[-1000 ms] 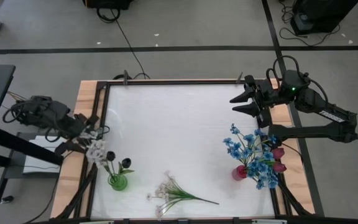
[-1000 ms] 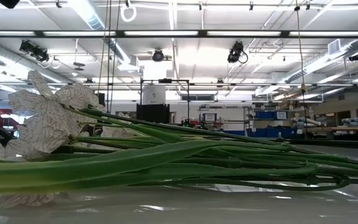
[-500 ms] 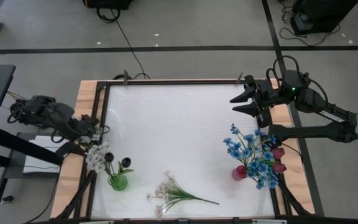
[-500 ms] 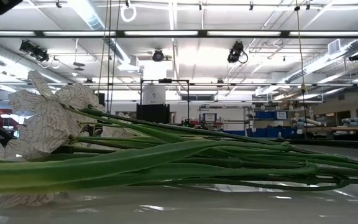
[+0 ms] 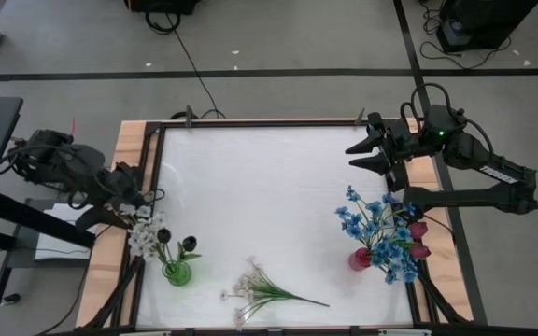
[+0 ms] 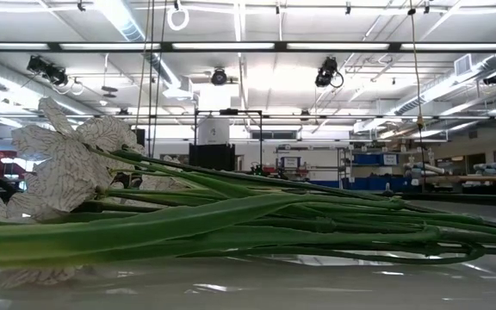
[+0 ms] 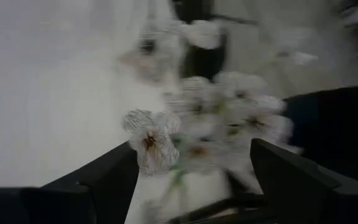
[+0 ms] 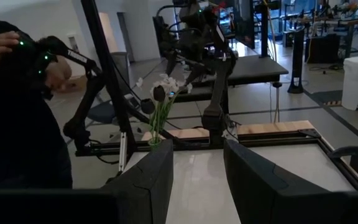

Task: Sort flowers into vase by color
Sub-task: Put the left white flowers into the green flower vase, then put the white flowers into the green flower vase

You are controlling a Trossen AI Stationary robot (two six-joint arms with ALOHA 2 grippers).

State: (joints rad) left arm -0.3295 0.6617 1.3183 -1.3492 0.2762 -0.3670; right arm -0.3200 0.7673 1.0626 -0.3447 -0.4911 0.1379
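Green vase (image 5: 176, 273), at the table's (image 5: 269, 187) near left, holds white blossoms (image 5: 142, 233) and dark buds (image 5: 188, 244). Left claw (image 5: 131, 198) sits at the table's left edge just above those white blossoms, fingers (image 7: 98, 180) spread apart with blossoms between them. A loose white spray (image 5: 260, 289) lies flat right of the green vase. Red vase (image 5: 360, 259), far right of it, carries blue flowers (image 5: 376, 229) and red tulips (image 5: 418, 239). Right claw (image 5: 355, 157) hangs open beyond the red vase.

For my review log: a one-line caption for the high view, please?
Green vase holds white and dark flowers, red vase blue and red; one white spray lies on the table.
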